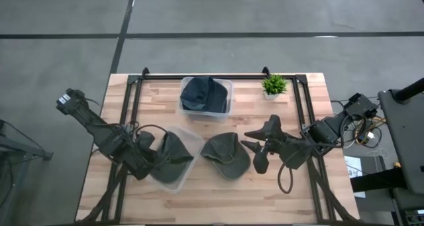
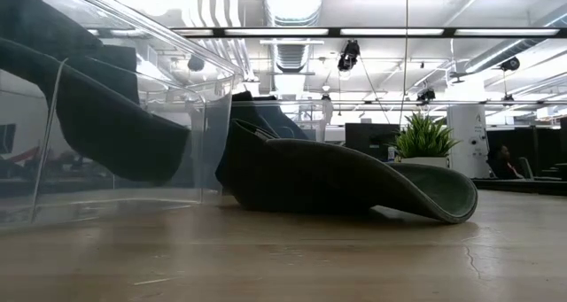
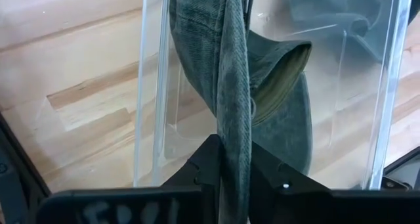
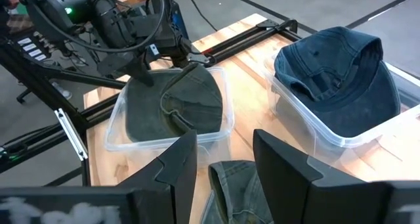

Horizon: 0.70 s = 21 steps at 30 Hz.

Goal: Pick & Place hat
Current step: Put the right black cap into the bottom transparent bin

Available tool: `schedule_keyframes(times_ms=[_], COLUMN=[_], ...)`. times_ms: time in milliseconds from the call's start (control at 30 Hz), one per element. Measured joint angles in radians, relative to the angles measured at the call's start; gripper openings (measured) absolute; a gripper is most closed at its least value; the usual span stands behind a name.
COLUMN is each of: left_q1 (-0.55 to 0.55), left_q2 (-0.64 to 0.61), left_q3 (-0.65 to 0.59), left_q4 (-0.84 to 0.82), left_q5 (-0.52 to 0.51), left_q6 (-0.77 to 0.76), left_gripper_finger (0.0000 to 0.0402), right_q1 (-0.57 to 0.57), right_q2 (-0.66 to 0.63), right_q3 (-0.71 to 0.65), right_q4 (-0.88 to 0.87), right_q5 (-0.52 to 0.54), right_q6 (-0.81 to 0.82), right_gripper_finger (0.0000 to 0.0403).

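Here the left claw (image 1: 154,161) grips the green hat (image 1: 173,158) inside the clear bin (image 1: 192,138), lower left; the right claw (image 1: 255,148) stands open at centre right.

Grey concrete floor (image 1: 59,20) w/ dark seams around the wooden table (image 1: 301,199); low view: ceiling strip lights (image 2: 292,1), ducts, small potted plant (image 2: 423,138) centre-right.

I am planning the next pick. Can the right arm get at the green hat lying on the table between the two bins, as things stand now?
Probably yes. The right hand hangs open just beside the green hat, which lies uncovered on the table. The left hand is shut on another hat at the clear bin, off that path.
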Motion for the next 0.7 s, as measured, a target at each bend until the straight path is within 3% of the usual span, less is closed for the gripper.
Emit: schedule_keyframes(times_ms=[700], left_q1=[0.000], left_q2=[0.022], left_q3=[-0.001], left_q4=[-0.004], left_q5=[-0.054], left_q6=[0.006], left_gripper_finger=[0.0044], right_q1=[0.002], right_q2=[0.001], right_q3=[-0.002], right_q4=[0.008], right_q5=[0.000], right_q6=[0.000], right_gripper_finger=[0.0143])
